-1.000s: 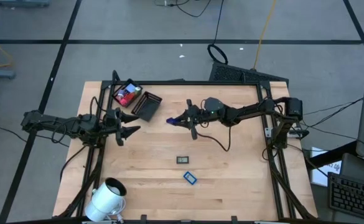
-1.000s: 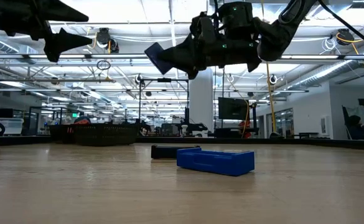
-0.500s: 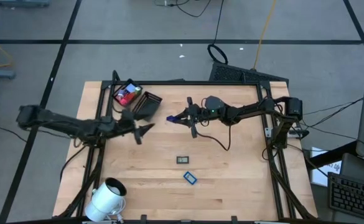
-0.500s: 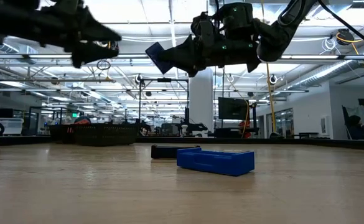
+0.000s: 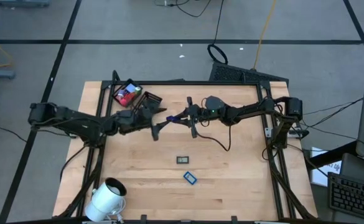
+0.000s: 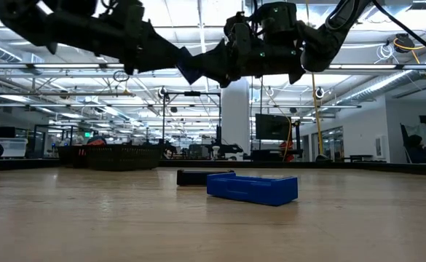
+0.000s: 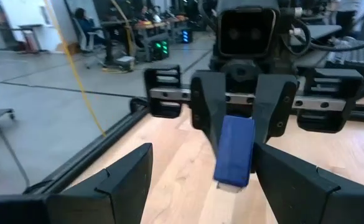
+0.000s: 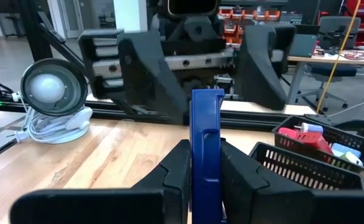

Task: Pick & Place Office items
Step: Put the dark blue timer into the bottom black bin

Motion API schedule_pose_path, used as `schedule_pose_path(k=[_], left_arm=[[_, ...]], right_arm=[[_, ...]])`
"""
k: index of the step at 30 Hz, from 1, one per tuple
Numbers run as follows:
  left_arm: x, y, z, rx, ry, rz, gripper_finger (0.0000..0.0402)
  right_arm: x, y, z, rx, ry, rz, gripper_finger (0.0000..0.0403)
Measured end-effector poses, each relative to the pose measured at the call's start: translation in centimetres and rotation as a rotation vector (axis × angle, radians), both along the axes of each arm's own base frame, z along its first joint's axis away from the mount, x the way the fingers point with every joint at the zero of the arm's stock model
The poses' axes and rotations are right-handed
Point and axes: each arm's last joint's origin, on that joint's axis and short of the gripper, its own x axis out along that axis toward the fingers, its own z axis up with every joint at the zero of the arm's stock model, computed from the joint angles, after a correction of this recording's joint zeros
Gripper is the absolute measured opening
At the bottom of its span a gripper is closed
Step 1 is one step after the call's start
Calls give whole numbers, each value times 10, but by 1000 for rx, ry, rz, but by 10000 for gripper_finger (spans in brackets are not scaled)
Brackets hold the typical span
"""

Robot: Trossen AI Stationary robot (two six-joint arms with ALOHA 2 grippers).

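Observation:
My right gripper (image 5: 180, 118) is shut on a blue flat rectangle (image 5: 172, 120), held in the air over the table's far middle. My left gripper (image 5: 158, 125) is open and faces it from the left. In the left wrist view its fingers (image 7: 116, 180) stand on either side of the blue rectangle (image 7: 234, 152) without touching it. A dark rectangle (image 5: 183, 160) and a second blue one (image 5: 190, 178) lie flat on the table. In the low view they show as the blue one (image 6: 253, 188) and the dark one (image 6: 198, 177). Red pieces lie in the black tray (image 5: 145, 104). My right gripper pinches the blue rectangle between its two fingers (image 7: 208, 109) at the end nearest the wrist (image 7: 236, 124). The fingers come roughly level from the table's right. The rectangle's free end (image 7: 231, 177) sticks out past the fingertips toward the left gripper. It is lifted clear of the table.
A large white cylinder (image 5: 107, 198) lies at the near left corner. The black tray (image 8: 306, 158) sits at the far left, just behind the left arm. A black frame (image 5: 194, 83) rims the table. Bare wood lies between the grippers and the two lying rectangles.
My left gripper has swung from the table's left side toward the right, up to the blue rectangle in the right gripper, staying open. The right gripper and its rectangle have kept still.

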Motion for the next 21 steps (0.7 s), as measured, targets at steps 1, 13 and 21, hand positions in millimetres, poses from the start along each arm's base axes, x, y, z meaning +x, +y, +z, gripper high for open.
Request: schedule_pose_path(k=[1, 13, 21], left_arm=[[4, 1, 0, -2, 6, -12, 278], [22, 6, 1, -28, 20, -43, 256], [21, 5, 3, -61, 12, -98, 105]], right_arm=[[0, 0, 0, 0, -1, 0, 50], [0, 2, -1, -5, 11, 5, 50], [0, 2, -2, -4, 14, 4, 50]])
